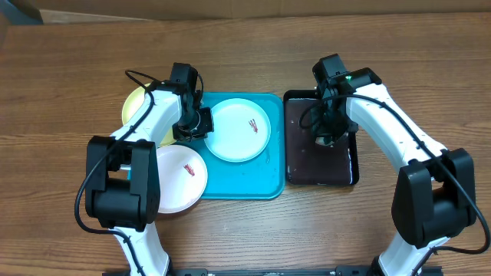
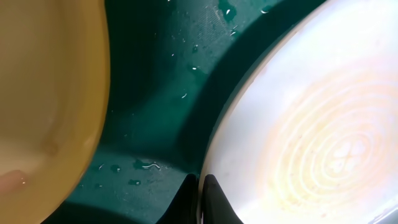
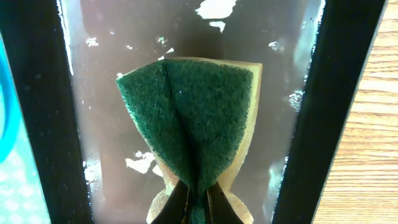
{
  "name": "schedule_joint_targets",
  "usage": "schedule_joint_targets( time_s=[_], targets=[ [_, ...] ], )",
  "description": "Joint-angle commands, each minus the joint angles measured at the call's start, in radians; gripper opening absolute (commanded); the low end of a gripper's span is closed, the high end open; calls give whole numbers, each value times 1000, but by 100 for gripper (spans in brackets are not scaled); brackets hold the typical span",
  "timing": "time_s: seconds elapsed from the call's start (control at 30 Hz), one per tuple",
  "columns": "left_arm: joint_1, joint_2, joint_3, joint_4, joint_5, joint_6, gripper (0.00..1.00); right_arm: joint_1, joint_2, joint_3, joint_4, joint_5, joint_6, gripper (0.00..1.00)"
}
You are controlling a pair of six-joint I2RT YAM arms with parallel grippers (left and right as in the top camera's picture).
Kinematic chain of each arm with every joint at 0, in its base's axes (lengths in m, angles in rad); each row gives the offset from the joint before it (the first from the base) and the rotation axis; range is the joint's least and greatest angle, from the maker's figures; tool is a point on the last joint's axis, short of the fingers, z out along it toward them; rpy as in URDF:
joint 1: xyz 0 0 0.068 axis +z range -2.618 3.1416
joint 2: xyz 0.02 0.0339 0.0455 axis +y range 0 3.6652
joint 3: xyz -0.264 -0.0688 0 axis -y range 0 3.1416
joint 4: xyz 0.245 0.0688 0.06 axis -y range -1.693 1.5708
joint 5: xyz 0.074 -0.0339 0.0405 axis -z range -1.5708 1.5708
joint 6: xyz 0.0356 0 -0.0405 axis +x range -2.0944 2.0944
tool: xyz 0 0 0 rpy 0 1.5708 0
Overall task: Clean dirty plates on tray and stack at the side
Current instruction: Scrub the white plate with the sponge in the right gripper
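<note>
The turquoise tray point(image 1: 238, 180) lies mid-table with a pale cyan plate point(image 1: 239, 129) on it, a red smear near its centre. My left gripper point(image 1: 201, 123) is shut on that plate's left rim; in the left wrist view its fingertips point(image 2: 200, 190) pinch the edge of the plate point(image 2: 311, 124) above the wet tray floor point(image 2: 155, 93). A yellow-green plate point(image 1: 136, 106) sits over the tray's upper left corner, partly under the arm. A white plate point(image 1: 180, 178) with red smears overlaps the tray's lower left corner. My right gripper point(image 3: 198, 199) is shut on a green-and-yellow sponge point(image 3: 193, 112).
A glossy black tray point(image 1: 318, 172) holding brownish water stands right of the turquoise one, under my right gripper point(image 1: 325, 139). Its black rim point(image 3: 37, 124) frames the sponge. Bare wooden table point(image 1: 245, 46) surrounds both trays.
</note>
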Motion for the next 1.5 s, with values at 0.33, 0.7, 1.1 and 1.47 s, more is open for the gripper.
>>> schedule_joint_targets(
  time_s=[0.33, 0.7, 1.1, 1.47],
  targets=[
    [-8, 14, -6, 3, 14, 78, 4, -2, -8, 140, -104, -17, -27, 4],
    [-23, 14, -6, 1, 41, 85, 4, 10, -8, 255, -146, -217, -25, 4],
    [-48, 14, -6, 11, 37, 48, 4, 223, 6, 249, 69, -149, 134, 4],
    [-45, 14, -6, 0, 7, -92, 4, 357, 178, 249, 122, 251, 225, 4]
  ],
)
